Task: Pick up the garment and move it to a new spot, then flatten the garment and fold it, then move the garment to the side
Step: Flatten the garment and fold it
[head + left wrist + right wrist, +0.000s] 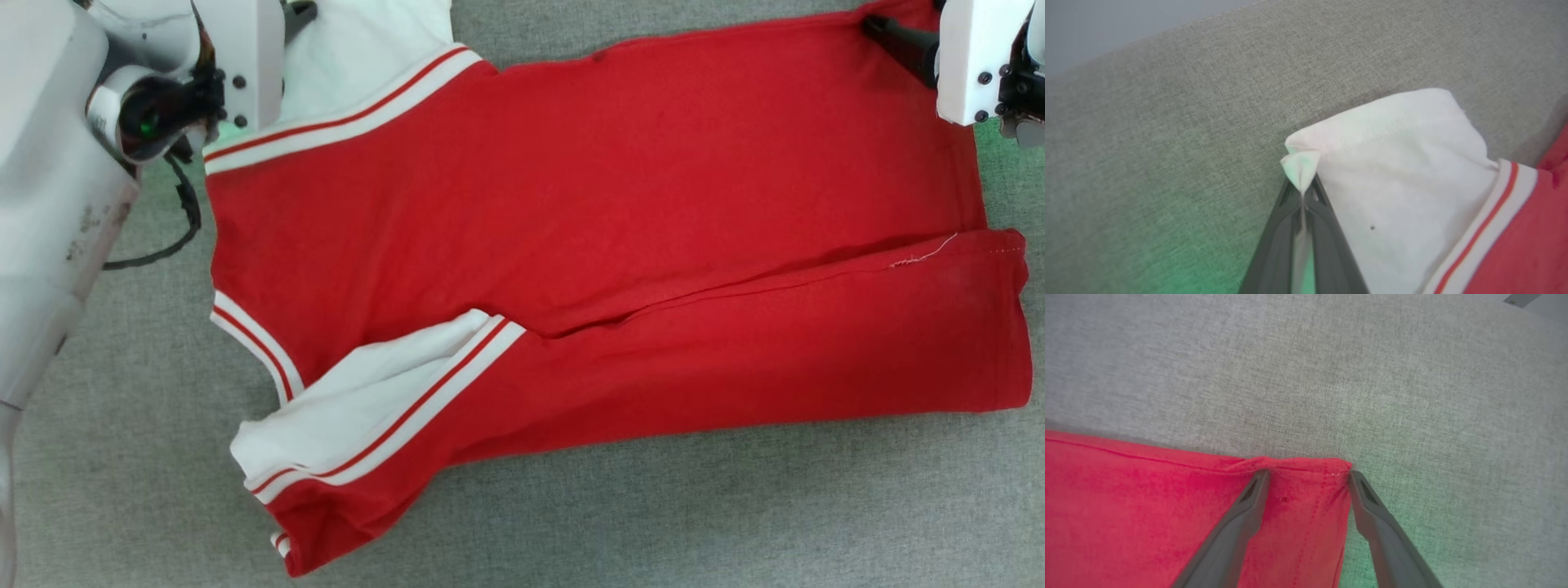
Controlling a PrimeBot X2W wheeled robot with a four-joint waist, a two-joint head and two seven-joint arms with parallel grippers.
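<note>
At the far left of the head view the pale left forearm [49, 204] slants down across the grey fabric surface [571, 506], with a black cable [184, 220] looping out beside its wrist. The left gripper [1302, 192] reaches past the garment's upper-left corner, its two dark fingers pressed together on a pinch of the white sleeve [1392, 163], whose corner bunches up between the tips. The garment [612, 204] lies spread across the middle of the surface, neck end toward the left and hem toward the right, plain red side up (no print shows on this face). Its near long side is folded over onto the body, the other white sleeve and its striped trim tucked along with it, and the fold line runs slantwise toward the hem. A loose white thread [927, 257] lies near the hem's seam. At the upper right the right gripper [1308, 473] points down at the far hem corner with its fingers spread apart: one tip rests on the red cloth, the other on the grey surface just beside the garment's edge.
</note>
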